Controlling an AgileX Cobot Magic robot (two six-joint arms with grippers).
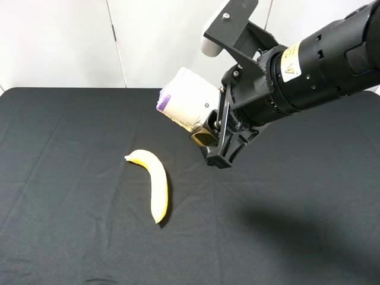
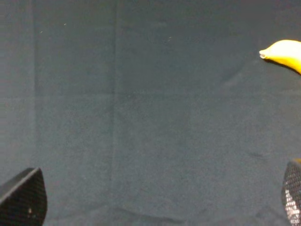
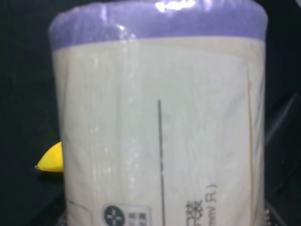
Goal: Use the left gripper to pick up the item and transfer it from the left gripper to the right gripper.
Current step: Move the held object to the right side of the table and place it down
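Note:
The item, an off-white canister with a purple rim [image 1: 187, 100], hangs tilted in the air above the black table, purple end pointing left. My right gripper [image 1: 209, 127], on the arm with the yellow warning sticker, is shut on its lower end. In the right wrist view the canister [image 3: 160, 122] fills the frame and hides the fingers. My left gripper [image 2: 157, 202] shows only in the left wrist view, as two black fingertips [image 2: 23, 200] wide apart with nothing between them, above bare cloth. The left arm is out of the exterior view.
A yellow banana [image 1: 155, 184] lies on the black cloth [image 1: 59, 148] left of centre, below the held canister. Its tip shows in the left wrist view [image 2: 284, 54] and in the right wrist view [image 3: 51, 159]. A white wall stands behind the table.

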